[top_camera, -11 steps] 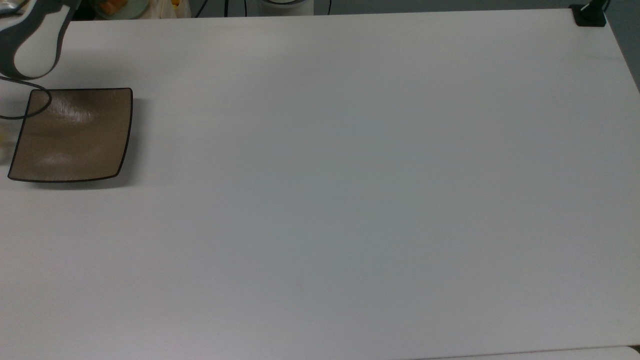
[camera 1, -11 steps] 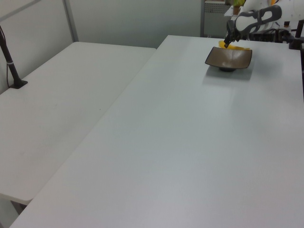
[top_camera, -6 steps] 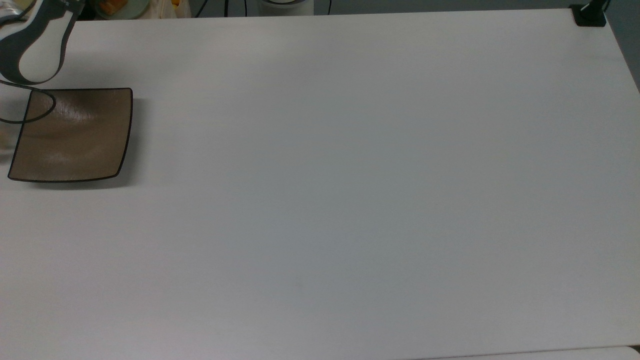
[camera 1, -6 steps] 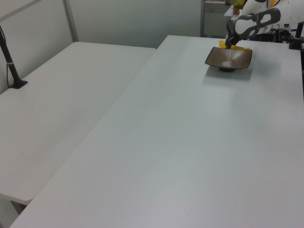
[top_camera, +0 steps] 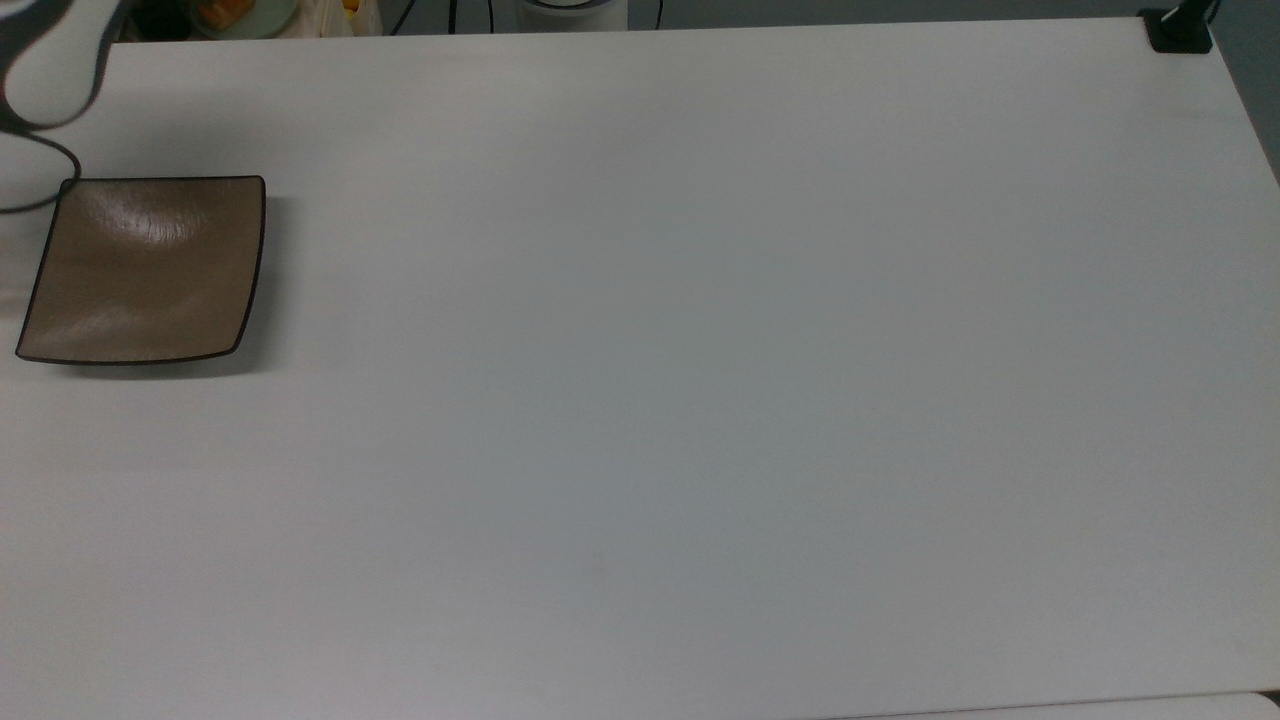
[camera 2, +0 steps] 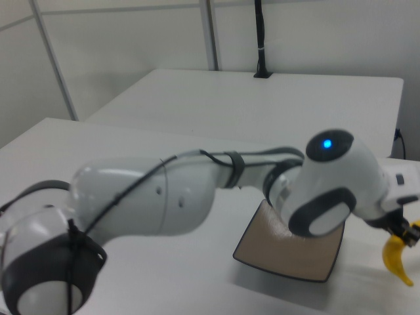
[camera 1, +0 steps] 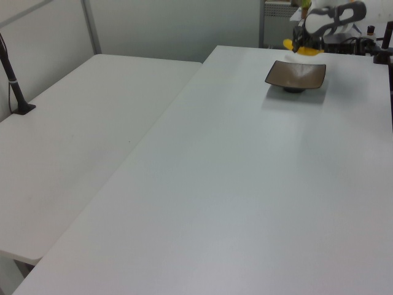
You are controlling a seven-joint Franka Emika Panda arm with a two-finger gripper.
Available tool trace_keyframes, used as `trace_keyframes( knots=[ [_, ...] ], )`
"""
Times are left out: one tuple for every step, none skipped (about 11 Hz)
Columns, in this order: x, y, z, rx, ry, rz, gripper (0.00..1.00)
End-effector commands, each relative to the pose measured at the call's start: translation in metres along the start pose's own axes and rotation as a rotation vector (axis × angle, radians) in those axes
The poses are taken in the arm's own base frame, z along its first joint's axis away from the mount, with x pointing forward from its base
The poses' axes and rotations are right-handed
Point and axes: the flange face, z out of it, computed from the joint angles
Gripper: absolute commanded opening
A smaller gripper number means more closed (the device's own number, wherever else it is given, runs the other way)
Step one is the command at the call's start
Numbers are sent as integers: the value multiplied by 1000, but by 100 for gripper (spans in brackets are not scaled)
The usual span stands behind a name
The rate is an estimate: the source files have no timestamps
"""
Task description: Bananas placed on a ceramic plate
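Observation:
The square tan-brown ceramic plate (top_camera: 145,270) lies bare near the top view's left edge; it also shows as the plate (camera 1: 296,74) in the left view and the plate (camera 2: 282,256) in the right view. The yellow banana (camera 1: 304,51) hangs in the air just beyond the plate's far rim, clear of the table. In the right view the banana (camera 2: 395,261) dangles to the right of the plate, and my gripper (camera 2: 407,236) is shut around its middle. In the left view my gripper (camera 1: 296,44) sits above the plate's far side.
My white arm (camera 2: 164,197) stretches across the right view in front of the plate. A black cable (top_camera: 40,170) loops by the plate's corner. A black clamp (top_camera: 1180,30) sits at the table's far right corner. A second white table (camera 1: 73,135) adjoins in the left view.
The banana has risen from table level behind the plate into the air, held by the gripper. The arm has moved up and away from the plate's corner in the top view.

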Motion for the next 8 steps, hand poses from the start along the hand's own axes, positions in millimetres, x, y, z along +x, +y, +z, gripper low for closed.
trace_keyframes(
  knots=[
    [23,-22,-92,64,-39,-32,0],
    [28,-36,-117,88,-57,-50,0],
    [31,-47,-142,105,-69,-63,0],
    [33,-66,-163,135,-85,-90,0],
    [35,-84,-185,170,-109,-148,0],
    [34,-100,-203,203,-149,-203,0],
    [33,-112,-219,228,-179,-245,0],
    [28,-135,-229,259,-209,-314,0]
  ],
)
